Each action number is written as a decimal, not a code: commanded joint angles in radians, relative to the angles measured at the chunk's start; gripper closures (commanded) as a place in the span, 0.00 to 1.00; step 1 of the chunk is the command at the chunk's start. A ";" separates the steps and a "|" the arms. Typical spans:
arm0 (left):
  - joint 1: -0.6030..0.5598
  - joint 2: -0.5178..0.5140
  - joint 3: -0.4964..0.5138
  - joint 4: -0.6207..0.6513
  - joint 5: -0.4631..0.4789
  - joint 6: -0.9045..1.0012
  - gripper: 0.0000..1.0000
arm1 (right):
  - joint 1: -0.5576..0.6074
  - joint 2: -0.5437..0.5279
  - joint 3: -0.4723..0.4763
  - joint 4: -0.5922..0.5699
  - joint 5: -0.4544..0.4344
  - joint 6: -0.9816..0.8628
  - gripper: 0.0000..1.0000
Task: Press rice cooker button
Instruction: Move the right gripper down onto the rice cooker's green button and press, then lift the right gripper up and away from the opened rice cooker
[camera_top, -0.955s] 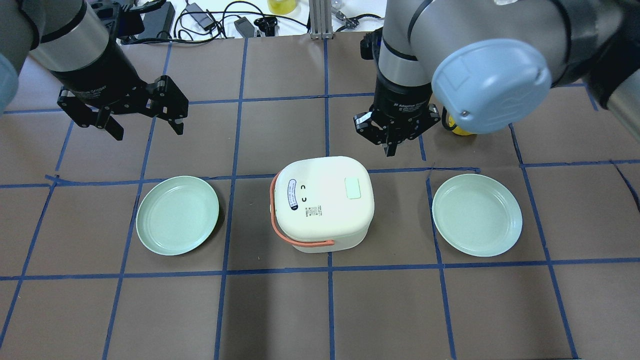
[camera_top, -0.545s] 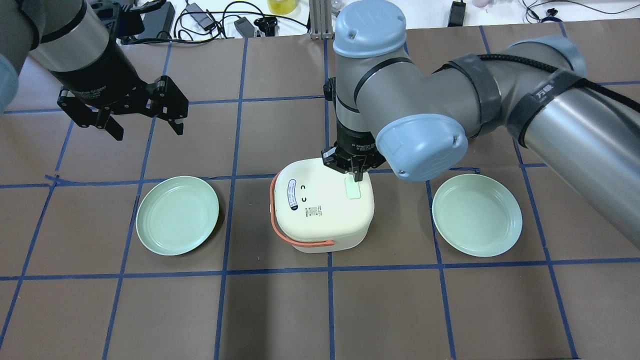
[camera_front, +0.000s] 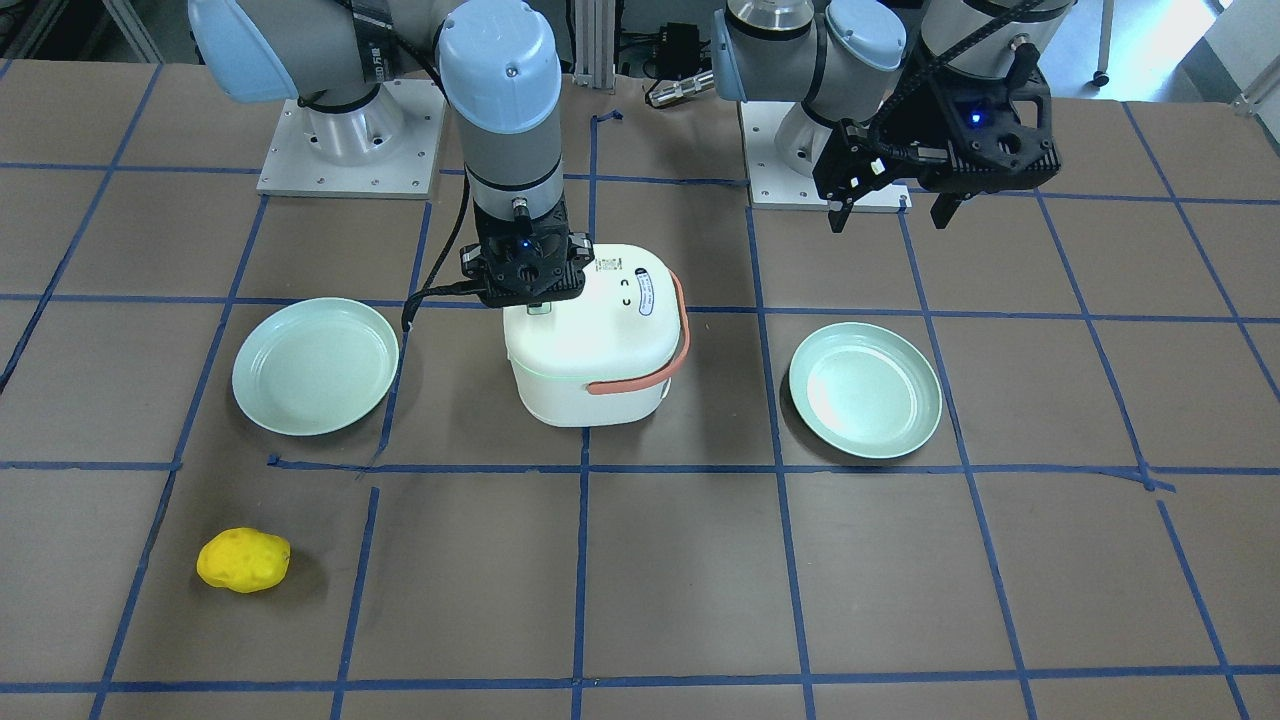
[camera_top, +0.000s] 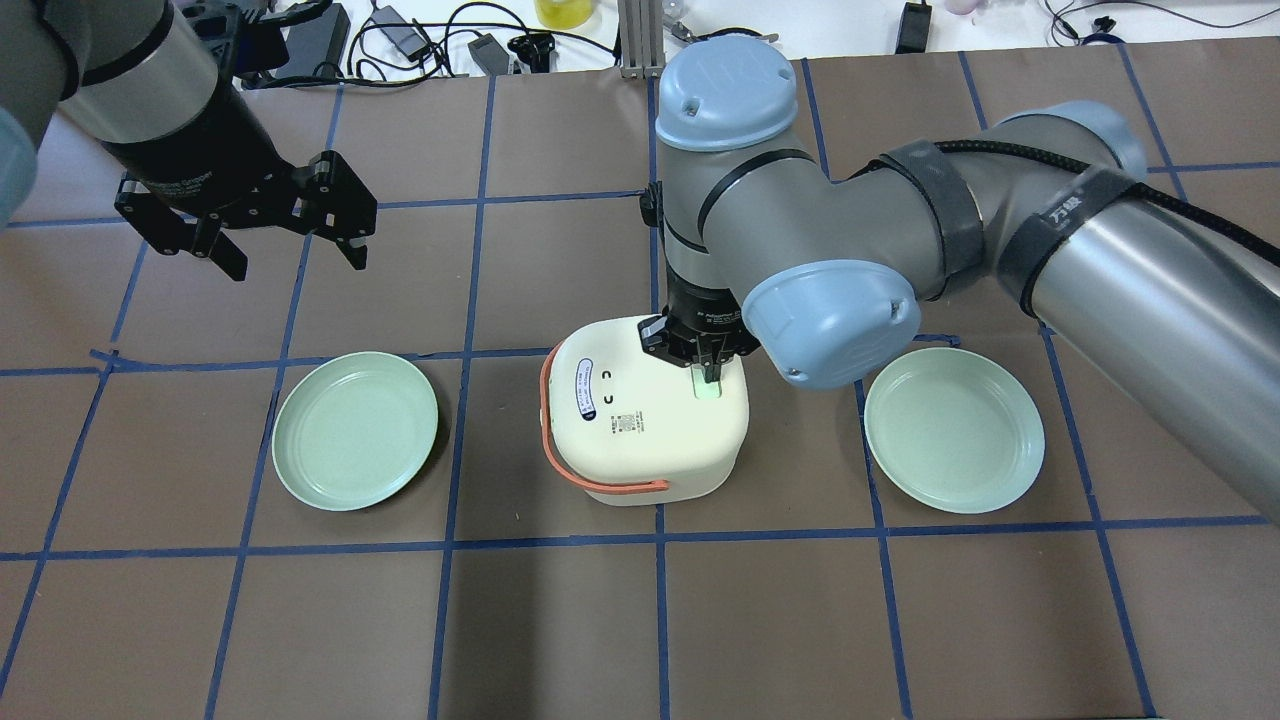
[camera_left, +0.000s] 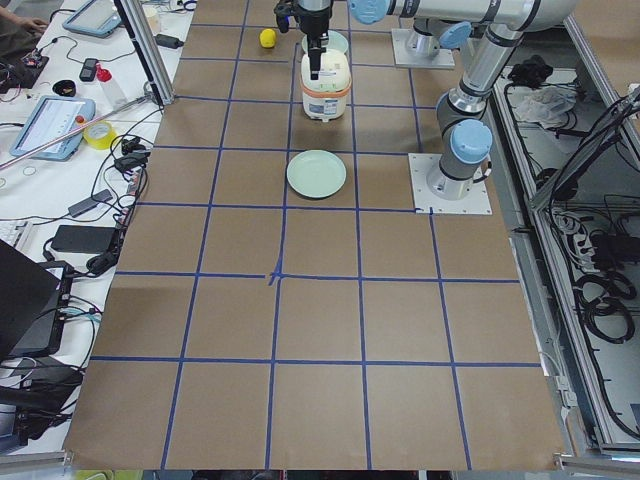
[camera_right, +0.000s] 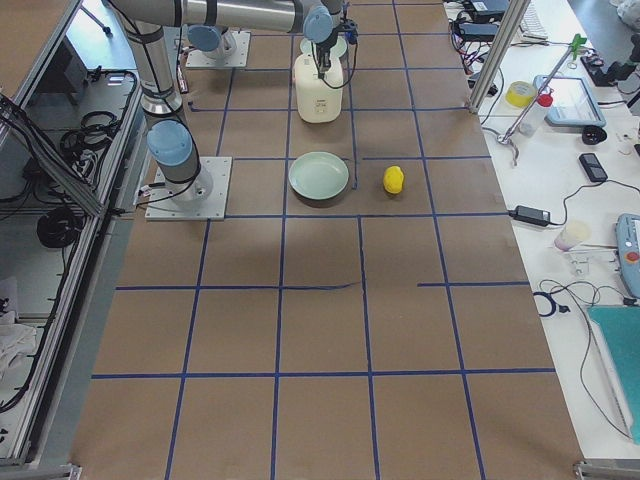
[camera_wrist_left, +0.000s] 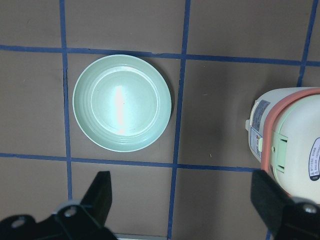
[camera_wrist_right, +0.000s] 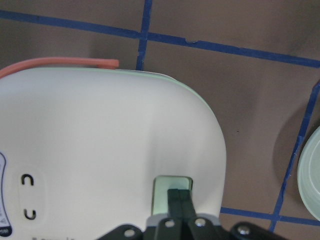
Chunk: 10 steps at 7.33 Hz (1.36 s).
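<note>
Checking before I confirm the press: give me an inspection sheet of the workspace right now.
Surface: table, brown with blue tape grid, nothing spilled seen.
Job's things: rice cooker upright at centre, handle down; button on top.
Clutter: left plate and right plate flank the cooker, both empty; yellow lump beyond the right plate.
Grippers: right tool shut, tips on the button; left tool open, holding nothing, above the table.
Cables: leads on the bench behind the table's far edge.
Surroundings: side benches with tablets and tape.
</note>
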 joint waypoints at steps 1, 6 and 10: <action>0.000 0.000 0.000 0.000 0.000 0.001 0.00 | 0.001 0.004 -0.002 -0.004 0.001 -0.001 1.00; 0.000 0.000 0.000 0.000 0.000 0.001 0.00 | -0.069 -0.038 -0.197 0.139 -0.054 -0.020 0.00; 0.000 0.000 0.000 0.000 0.000 -0.001 0.00 | -0.262 -0.041 -0.355 0.200 -0.054 -0.143 0.00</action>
